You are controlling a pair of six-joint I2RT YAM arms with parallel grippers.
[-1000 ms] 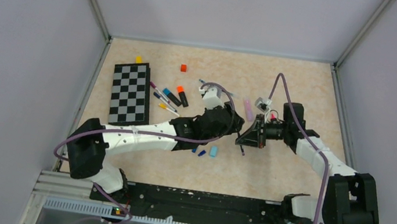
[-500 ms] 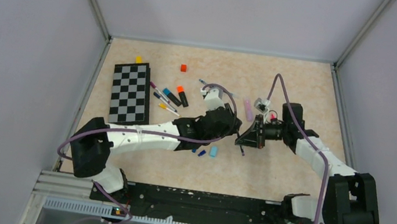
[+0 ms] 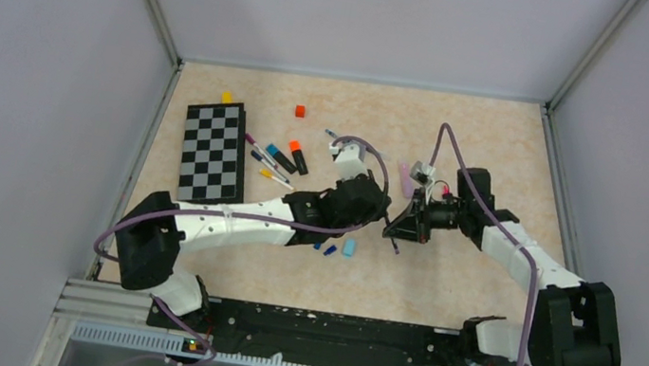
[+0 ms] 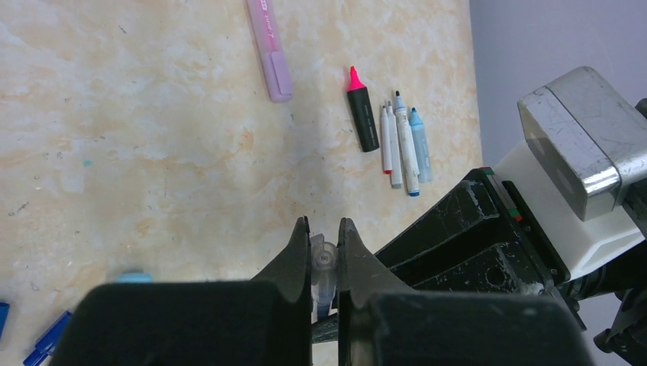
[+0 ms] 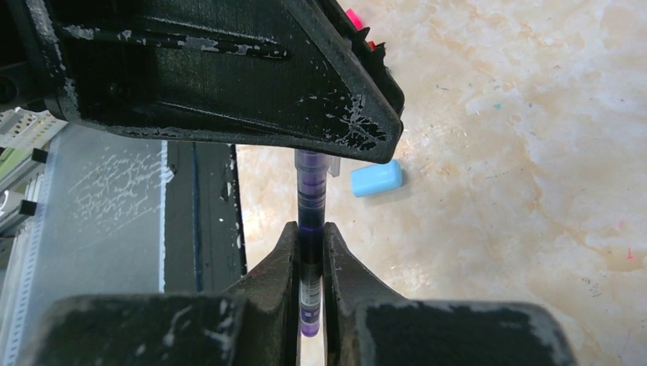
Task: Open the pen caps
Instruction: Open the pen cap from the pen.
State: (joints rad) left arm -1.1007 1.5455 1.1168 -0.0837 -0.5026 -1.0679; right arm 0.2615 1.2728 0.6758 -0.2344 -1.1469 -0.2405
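One cap (image 4: 326, 258) newly in left pincer (image 4: 324, 226)

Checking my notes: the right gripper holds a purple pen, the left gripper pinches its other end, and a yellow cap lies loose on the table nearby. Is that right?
Not quite: the loose cap is light blue, not yellow, as the right wrist view shows. The rest stands: the right gripper holds the purple pen and the left gripper pinches its other end.

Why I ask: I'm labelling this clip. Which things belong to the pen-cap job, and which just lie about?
Job: purple pen in right gripper; pen cap in left gripper; light blue cap; uncapped pens; pink highlighter.
Lying about: checkerboard; red cube; yellow cube.
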